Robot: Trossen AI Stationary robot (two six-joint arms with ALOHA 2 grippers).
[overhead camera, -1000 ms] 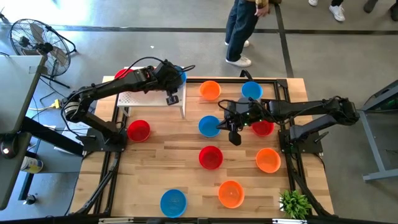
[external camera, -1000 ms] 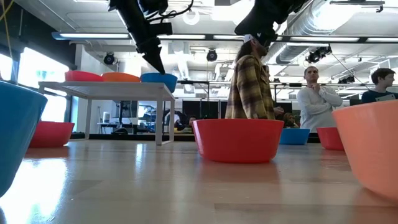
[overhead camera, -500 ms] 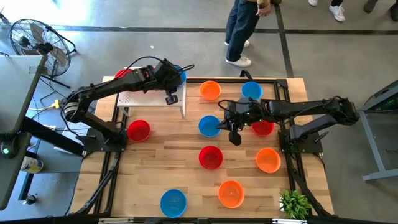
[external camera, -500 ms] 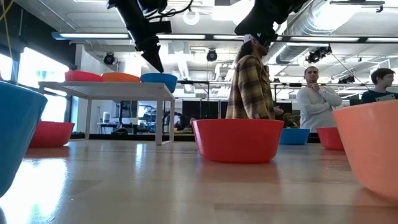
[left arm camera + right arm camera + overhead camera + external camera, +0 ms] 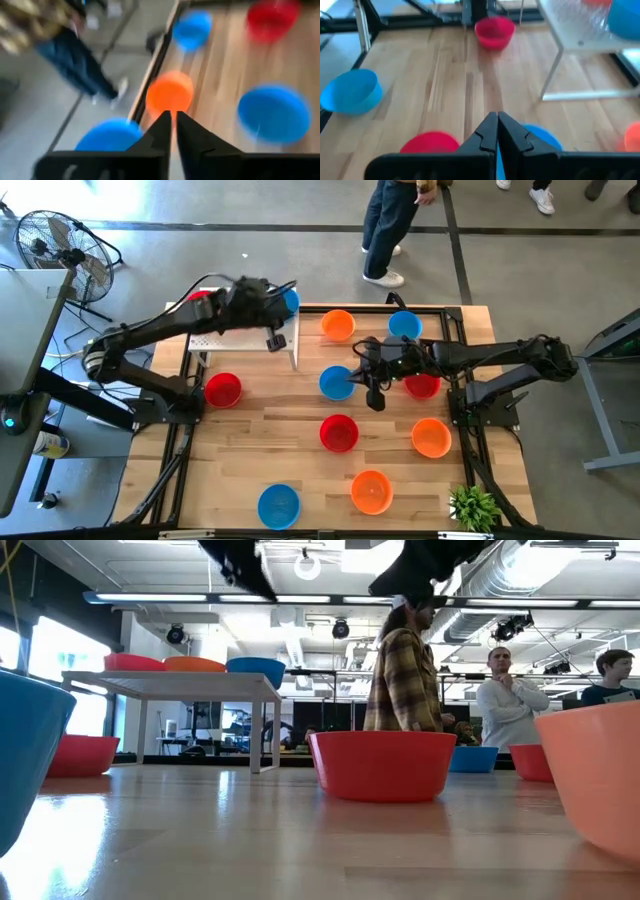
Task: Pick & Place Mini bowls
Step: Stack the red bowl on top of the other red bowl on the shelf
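Three mini bowls rest on their bases on the white perforated board (image 5: 240, 340): red (image 5: 135, 662), orange (image 5: 195, 664) and blue (image 5: 289, 301). My left gripper (image 5: 173, 122) hangs shut and empty above the board, just left of the blue bowl. Several more bowls stand on the wooden table, among them an orange one (image 5: 338, 325), a blue one (image 5: 337, 382) and a red one (image 5: 339, 433). My right gripper (image 5: 497, 125) is shut and empty, held in the air over the middle blue bowl (image 5: 540, 140).
Other bowls stand at far right (image 5: 404, 325), right (image 5: 421, 385), left (image 5: 222, 390) and along the near edge (image 5: 371, 491). A small plant (image 5: 475, 508) stands at the near right corner. People stand beyond the far edge (image 5: 405, 670).
My left gripper has risen, still close to the blue bowl on the board. The bowl stays in place on the board.
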